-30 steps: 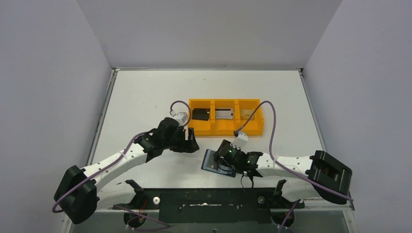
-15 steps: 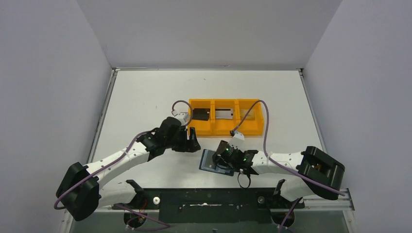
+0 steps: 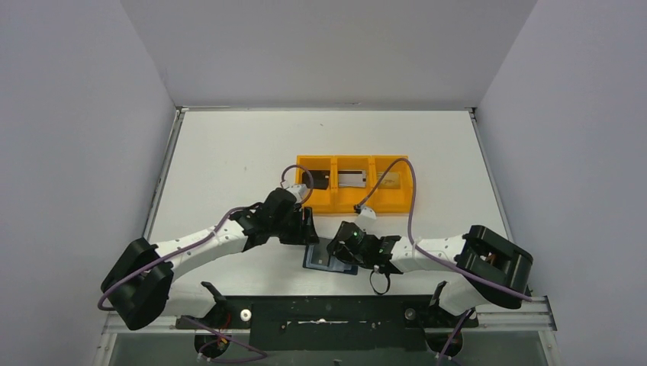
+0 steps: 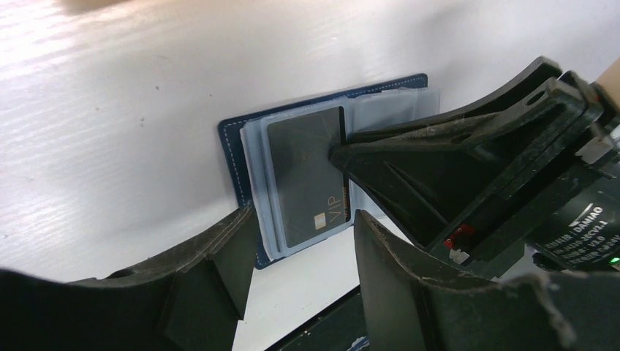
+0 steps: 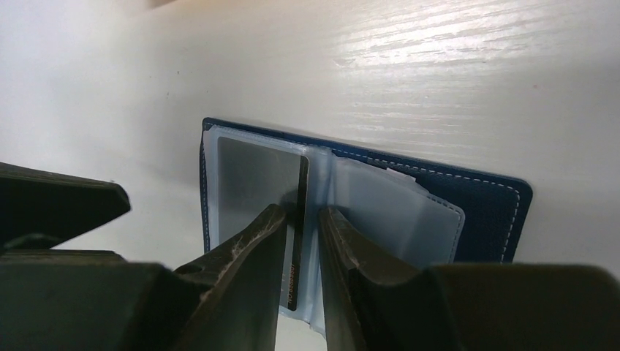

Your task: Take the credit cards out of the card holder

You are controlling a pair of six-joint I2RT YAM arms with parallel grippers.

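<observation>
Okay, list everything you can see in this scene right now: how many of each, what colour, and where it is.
card holder: one, navy blue, lying open on the table's near edge
dark card: one, blackish, in a clear sleeve of the card holder
tray: one, orange, three compartments, mid-table behind the card holder
black card: one, black, tray's left compartment in the top view
silver-grey card: one, tray's middle compartment
gold-tan card: one, tray's right compartment
table: one, white
cables: two, purple, one along each arm
left hand: one, black, open, at the card holder's edge
right hand: one, black, fingers narrowly apart at the dark card's edge; grip unclear
</observation>
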